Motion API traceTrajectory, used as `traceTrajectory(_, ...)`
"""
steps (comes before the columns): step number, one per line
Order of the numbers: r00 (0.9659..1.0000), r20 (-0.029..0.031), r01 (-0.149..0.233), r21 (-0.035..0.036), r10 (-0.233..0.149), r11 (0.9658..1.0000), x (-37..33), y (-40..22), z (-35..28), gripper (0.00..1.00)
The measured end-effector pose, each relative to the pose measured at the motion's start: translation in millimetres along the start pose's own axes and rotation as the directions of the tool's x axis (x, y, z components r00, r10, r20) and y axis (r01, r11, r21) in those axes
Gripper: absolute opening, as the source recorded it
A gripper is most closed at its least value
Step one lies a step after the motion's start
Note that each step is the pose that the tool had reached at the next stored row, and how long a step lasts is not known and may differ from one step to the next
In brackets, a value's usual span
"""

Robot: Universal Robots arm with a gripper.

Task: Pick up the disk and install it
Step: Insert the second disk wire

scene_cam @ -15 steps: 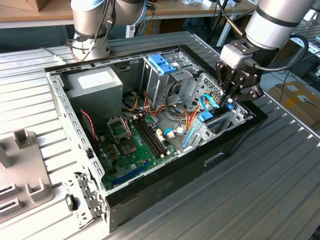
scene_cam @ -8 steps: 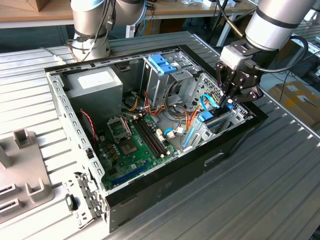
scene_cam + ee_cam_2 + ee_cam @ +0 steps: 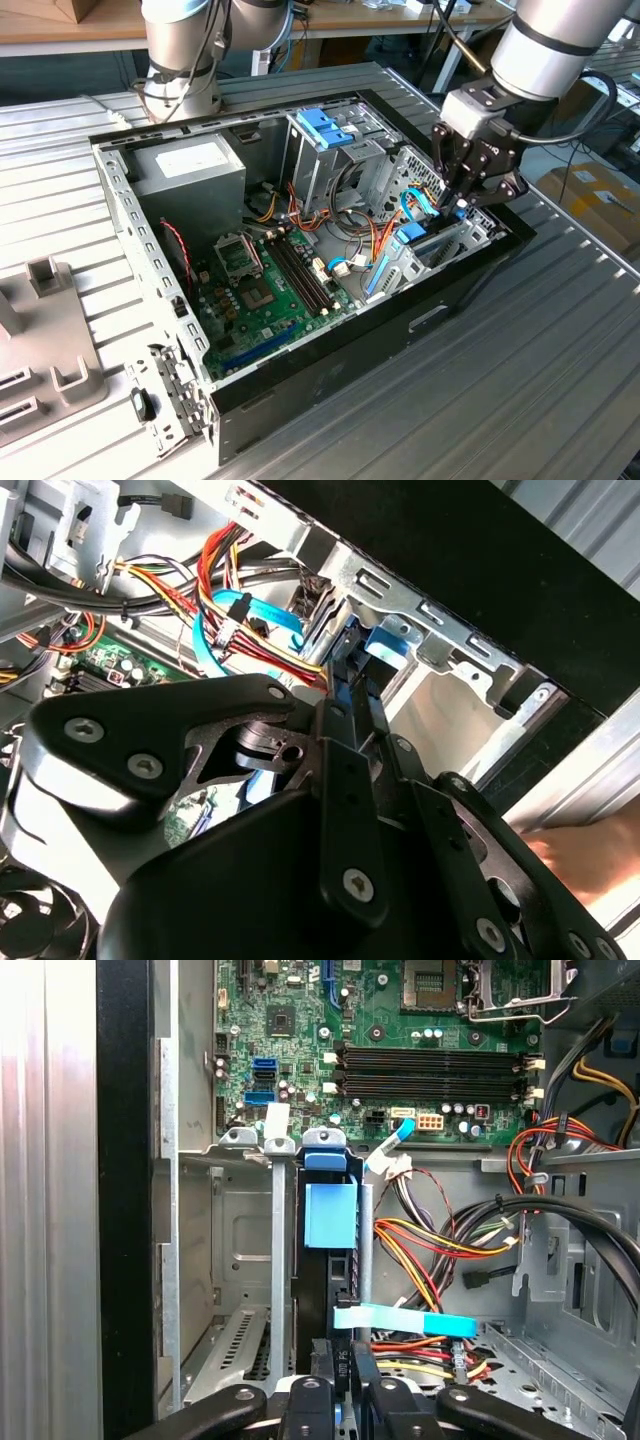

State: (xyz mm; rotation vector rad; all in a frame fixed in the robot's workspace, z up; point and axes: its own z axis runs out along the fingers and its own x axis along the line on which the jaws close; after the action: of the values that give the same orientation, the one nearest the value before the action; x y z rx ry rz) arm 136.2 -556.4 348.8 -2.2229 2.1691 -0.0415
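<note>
Gripper (image 3: 455, 205) lowered inside open computer case (image 3: 330, 385), over the drive bay (image 3: 240, 1260). Fingers (image 3: 340, 1375) clenched on the disk's (image 3: 330, 1215) edge. Disk stands upright in a bay slot, beside the motherboard (image 3: 400, 1050), blue frame visible.

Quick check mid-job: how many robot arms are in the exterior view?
2. One arm comes in from the exterior view's upper right, gripper down inside the computer case; the other arm stands behind the case, upper left. Others may be off-frame.
</note>
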Motion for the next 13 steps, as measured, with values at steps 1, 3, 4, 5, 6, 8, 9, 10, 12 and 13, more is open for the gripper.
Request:
traceTrajectory(1, 1.0, -0.0002, 0.0, 0.0, 0.0, 1.0, 0.0, -0.1, -2.8, 0.22)
traceTrajectory(3, 1.0, -0.0002, 0.0, 0.0, 0.0, 1.0, 0.0, -0.3, -6.7, 0.22)
traceTrajectory(4, 1.0, -0.0002, 0.0, 0.0007, 0.0, 1.0, -0.1, -0.1, -8.0, 0.22)
traceTrajectory(5, 1.0, -0.0002, 0.0, 0.0009, 0.0, 1.0, -0.1, -0.2, -10.2, 0.22)
traceTrajectory(6, 1.0, -0.0002, 0.0, 0.0009, 0.0, 1.0, -0.1, -0.3, -12.7, 0.22)
traceTrajectory(8, 1.0, 0.0002, 0.0, 0.0009, 0.0, 1.0, -0.1, -0.4, -15.3, 0.22)
traceTrajectory(9, 1.0, 0.0002, 0.0, 0.0009, 0.0, 1.0, -0.1, -0.4, -15.3, 0.22)
traceTrajectory(10, 1.0, -0.0001, 0.0, 0.0009, 0.0, 1.0, -0.1, -0.4, -15.5, 0.22)
traceTrajectory(12, 1.0, -0.0004, 0.0, 0.0009, 0.0, 1.0, -0.2, 1.3, -15.8, 0.22)
traceTrajectory(13, 1.0, -0.0005, 0.0, 0.001, 0.0, 1.0, -0.2, 4.0, -15.9, 0.22)
